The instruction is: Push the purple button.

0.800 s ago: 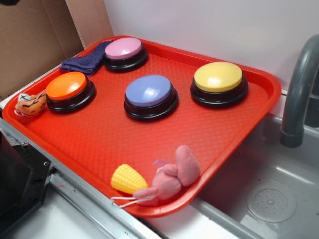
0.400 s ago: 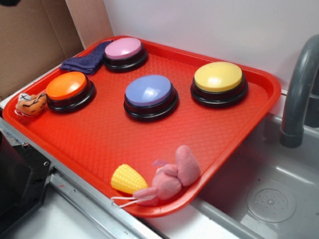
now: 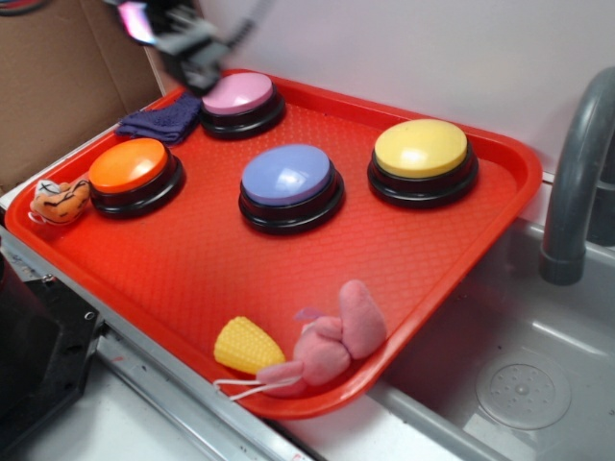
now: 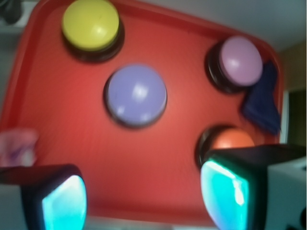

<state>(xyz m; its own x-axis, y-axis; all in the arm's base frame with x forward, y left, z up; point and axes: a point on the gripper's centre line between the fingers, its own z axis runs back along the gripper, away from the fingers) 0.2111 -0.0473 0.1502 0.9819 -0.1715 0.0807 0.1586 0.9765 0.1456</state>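
Gripper point(image 4: 144, 196): fingers spread apart, holding nothing, high over the far-left corner.
Purple button point(image 3: 288, 175): mid-tray, untouched, between its neighbours.
Risk: pink button point(image 3: 238, 94) lies nearer; a short descent could press it instead.

A plain white wall point(image 3: 404, 48) is seen right behind the gripper point(image 3: 187, 48) and runs off to its right in the ext. view. Brown cardboard point(image 3: 58, 77) is stood just beside the gripper on the other side. Well apart from the gripper, at the opp. corner, a gray sink basin point(image 3: 480, 327) w/ a round drain point(image 3: 524, 389) is set; a gray faucet point(image 3: 577, 182) is mounted at its back edge. A metal counter rim point(image 3: 173, 394) is laid along the front, far below the gripper, w/ a dark boxy item point(image 3: 38, 355) next to it. Light is soft and even; no hard shadows are cast.
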